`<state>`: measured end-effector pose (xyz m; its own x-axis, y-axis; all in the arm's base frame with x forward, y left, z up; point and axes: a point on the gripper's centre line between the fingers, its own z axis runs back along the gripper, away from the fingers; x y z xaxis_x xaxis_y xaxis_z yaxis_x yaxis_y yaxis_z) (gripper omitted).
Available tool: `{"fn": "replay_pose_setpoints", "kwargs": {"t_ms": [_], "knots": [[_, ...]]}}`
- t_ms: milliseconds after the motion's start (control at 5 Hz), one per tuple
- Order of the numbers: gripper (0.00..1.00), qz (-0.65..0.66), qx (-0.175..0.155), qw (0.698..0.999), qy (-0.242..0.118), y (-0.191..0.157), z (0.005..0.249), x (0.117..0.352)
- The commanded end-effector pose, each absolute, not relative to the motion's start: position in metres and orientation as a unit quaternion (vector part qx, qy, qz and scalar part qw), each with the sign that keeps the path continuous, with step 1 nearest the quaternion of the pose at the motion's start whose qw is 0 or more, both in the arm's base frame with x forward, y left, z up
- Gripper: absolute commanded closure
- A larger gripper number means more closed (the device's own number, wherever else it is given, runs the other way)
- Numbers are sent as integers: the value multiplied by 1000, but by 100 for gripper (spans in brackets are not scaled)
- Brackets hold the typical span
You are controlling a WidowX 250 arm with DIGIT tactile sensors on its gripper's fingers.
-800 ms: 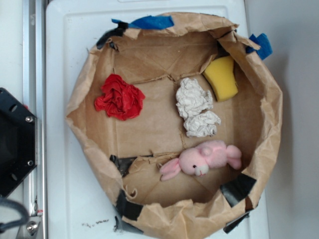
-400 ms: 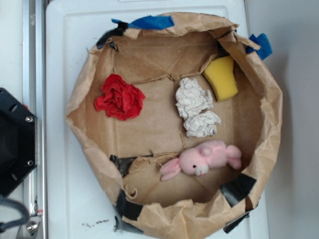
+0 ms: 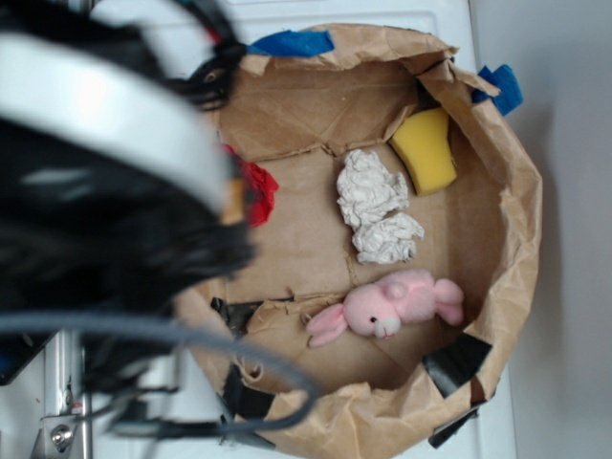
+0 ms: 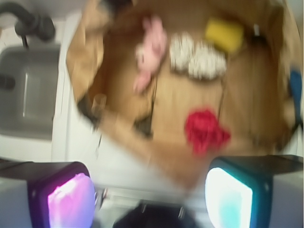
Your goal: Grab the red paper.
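The black robot arm (image 3: 105, 191) has swung in over the crumpled brown paper basin (image 3: 516, 201), hiding most of the bright red crumpled paper wad (image 4: 205, 130) lying on its floor. The gripper (image 4: 151, 192), fingers spread wide, hovers above; approach begun.

A white moulded desk (image 3: 402, 11) fills most of the exterior view, its surface glossy under even, soft light. To its right runs a plain pale grey surface (image 3: 574, 239), bare and matte. At the lower left a metal rail (image 3: 63, 382) runs along the desk's edge. The blurred wrist view shows a grey recessed sink basin (image 4: 28, 90) beside the white top, with a dark curved faucet (image 4: 28, 21) above it.
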<state>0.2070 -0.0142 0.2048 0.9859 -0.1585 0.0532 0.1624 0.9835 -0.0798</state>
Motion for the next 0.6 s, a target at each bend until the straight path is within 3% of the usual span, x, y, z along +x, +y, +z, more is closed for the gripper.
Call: {"fn": "replay_pose_setpoints", "kwargs": {"t_ms": [0, 200, 400], "knots": [[0, -175, -19, 983, -54, 18, 173, 284], [0, -196, 4, 980, -30, 30, 157, 282], [0, -196, 4, 980, -30, 30, 157, 282]]}}
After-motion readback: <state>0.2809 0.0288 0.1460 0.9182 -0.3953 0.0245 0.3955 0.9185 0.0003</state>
